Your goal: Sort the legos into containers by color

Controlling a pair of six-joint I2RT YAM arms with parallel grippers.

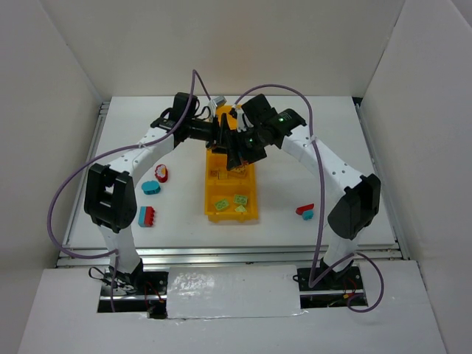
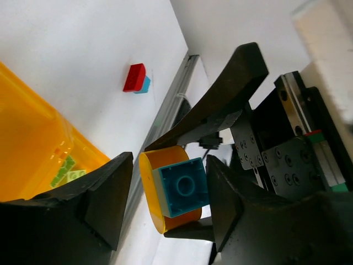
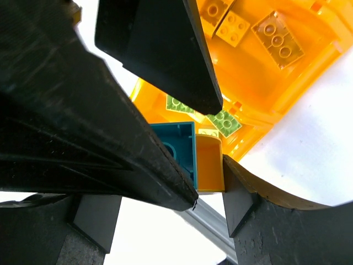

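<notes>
Left wrist view: the left tool (image 2: 169, 194) is closing around a teal-and-yellow pair (image 2: 179, 190), a teal brick stuck on a rounded yellow piece, one finger at 9 o'clock of it and one at 3 o'clock. The right tool (image 3: 208, 185) is gripping the same pair crosswise, and both are hanging over the bin (image 1: 233, 219) near its 12 o'clock end.

Step in hand, as I'm judging it: the two arms are working the joined bricks apart so each colour can go to its own compartment. The next move is probably calling for a firm opposed pull or twist with no slip, then a drop for each half.

Green bricks (image 1: 240, 200) are lying in the 6 o'clock compartment. Loose bricks (image 1: 151, 186) are waiting on the surface (image 1: 332, 118) at 9 o'clock of the bin, and a red-and-teal pair (image 1: 304, 212) at 4 o'clock.

The arms are hiding the far compartments in the top view. The left tool's finger is covering part of the teal brick, so the exact pad contact is unclear. Yellowish bricks (image 3: 278, 38) are blending into the orange floor.
</notes>
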